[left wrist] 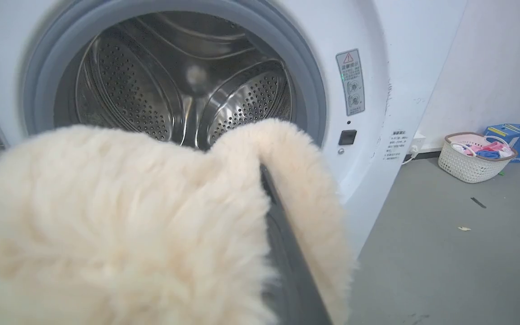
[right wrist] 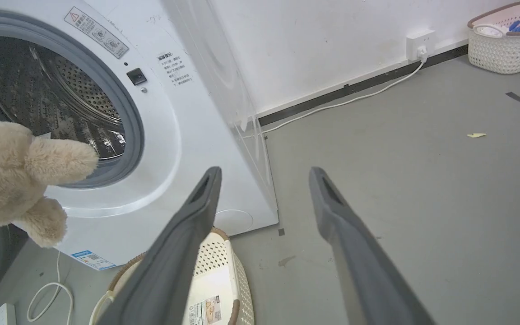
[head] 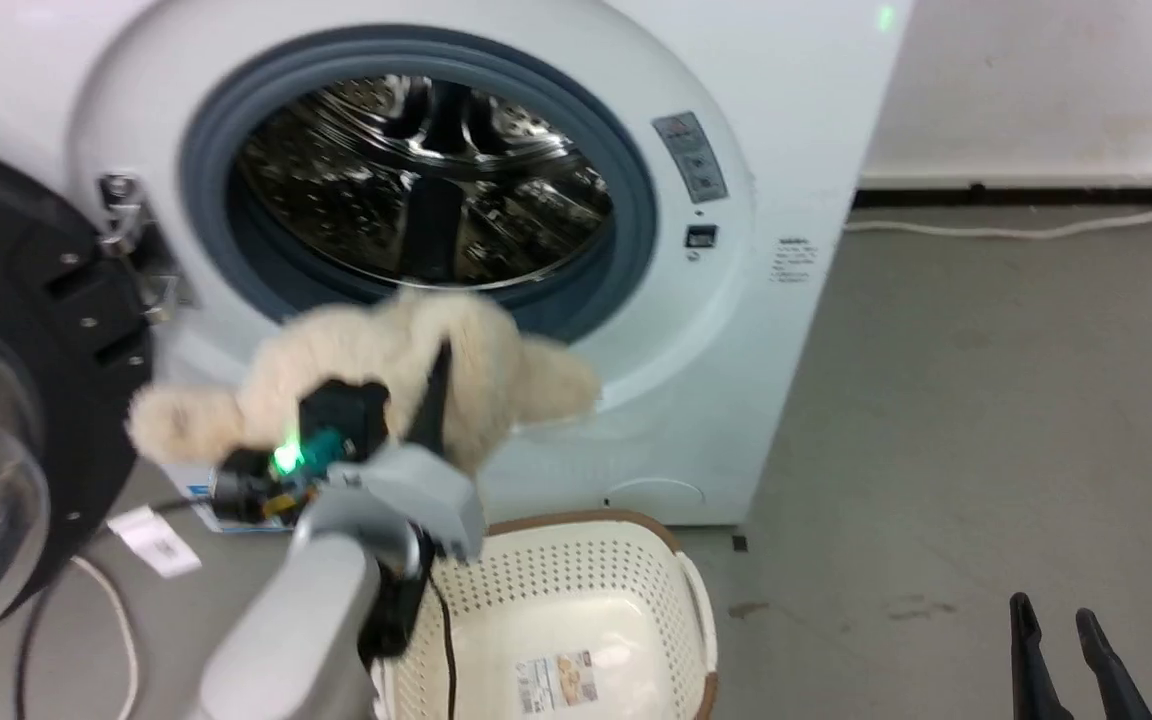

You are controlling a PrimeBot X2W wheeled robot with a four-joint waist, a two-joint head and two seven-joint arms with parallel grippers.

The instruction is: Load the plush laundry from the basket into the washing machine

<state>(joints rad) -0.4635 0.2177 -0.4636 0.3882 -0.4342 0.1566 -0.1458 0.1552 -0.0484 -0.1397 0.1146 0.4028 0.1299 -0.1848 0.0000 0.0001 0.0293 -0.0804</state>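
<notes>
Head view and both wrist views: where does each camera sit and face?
Head view: on the head, looking forward and down at the washing machine and basket; shows the left fingers shut on the plush laundry, right fingers lower right.
Left wrist view: on the left wrist, facing into the drum; one finger sunk in plush.
Right wrist view: on the right wrist, facing the washer's front corner and floor; open fingers.
Shared: all see the washing machine and plush laundry.

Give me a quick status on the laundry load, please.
Left gripper shut on plush laundry, held before the open washing machine, not yet inside. Right gripper open, holding nothing. Nothing blocking the opening.
</notes>
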